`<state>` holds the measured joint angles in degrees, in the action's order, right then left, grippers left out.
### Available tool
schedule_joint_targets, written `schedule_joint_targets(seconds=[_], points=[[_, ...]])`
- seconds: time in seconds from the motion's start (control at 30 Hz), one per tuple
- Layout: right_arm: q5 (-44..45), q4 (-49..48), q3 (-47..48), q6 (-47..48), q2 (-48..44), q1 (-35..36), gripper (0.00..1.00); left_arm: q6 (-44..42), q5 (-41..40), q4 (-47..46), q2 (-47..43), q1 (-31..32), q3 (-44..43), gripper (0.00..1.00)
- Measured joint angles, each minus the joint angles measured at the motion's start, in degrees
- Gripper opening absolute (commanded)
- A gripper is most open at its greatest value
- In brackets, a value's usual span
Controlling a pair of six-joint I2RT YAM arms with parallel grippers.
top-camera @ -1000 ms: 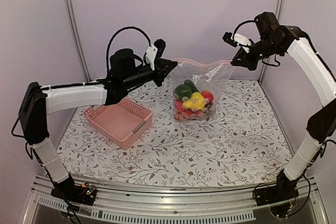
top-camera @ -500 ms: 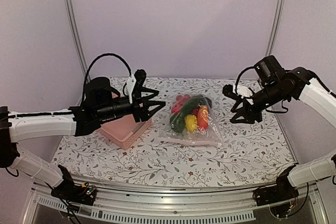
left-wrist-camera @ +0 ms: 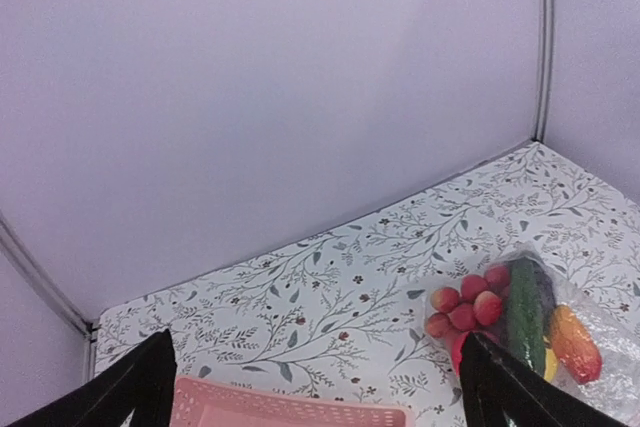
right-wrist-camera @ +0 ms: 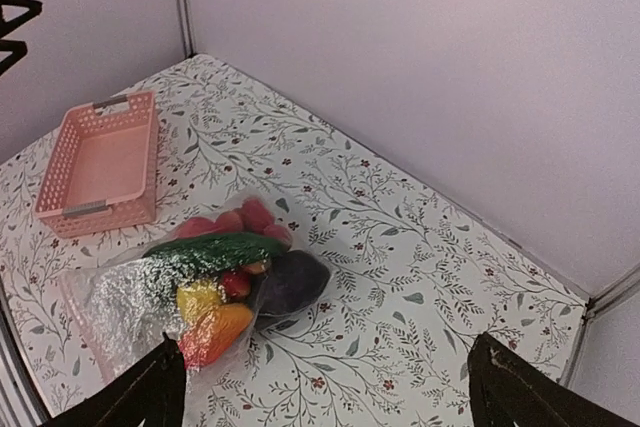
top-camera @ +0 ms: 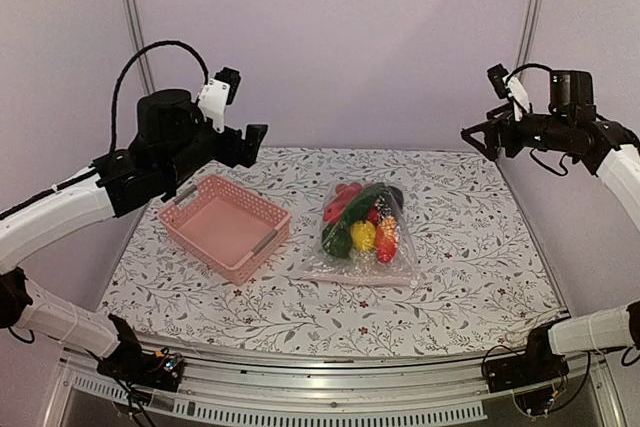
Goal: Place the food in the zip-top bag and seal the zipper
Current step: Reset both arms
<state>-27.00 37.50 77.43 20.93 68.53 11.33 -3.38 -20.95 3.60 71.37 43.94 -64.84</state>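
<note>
Both arms up high, well clear of the table (top-camera: 470,267). Left gripper (top-camera: 252,145) hangs over the far-left part, jaws wide apart, nothing in them. Right gripper (top-camera: 480,139) hangs by the far-right corner, jaws also wide, empty.

Zip-top bag (top-camera: 350,267) lies flat approx mid-table, a bit twd the right edge, near the pink basket (top-camera: 258,245) but not touching it. Food (top-camera: 362,227) is all inside the bag:
- green cucumber (right-wrist-camera: 215,250)
- dark eggplant (right-wrist-camera: 290,282) at the far end
- red-yellow balls (right-wrist-camera: 235,219)
- yellow pc (right-wrist-camera: 198,299)
- orange pc (right-wrist-camera: 215,330)

Zipper (right-wrist-camera: 80,332) runs along the bag's near edge. Can't tell whether it's pressed shut.
</note>
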Motion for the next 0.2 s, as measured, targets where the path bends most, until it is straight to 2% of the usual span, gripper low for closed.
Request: schedule_joint_targets(seconds=[0.1,0.2], points=[[3.32,-10.56,-5.88,-7.1,-4.76,-1.64,0.99,0.28,-5.11,0.33,-1.46,-1.99,0.74,1.0],[5.53,-16.33,-12.24,-11.85,-9.55,-1.49,0.99,1.27,-7.02,-2.89,-5.75,-4.5,8.87,1.0]])
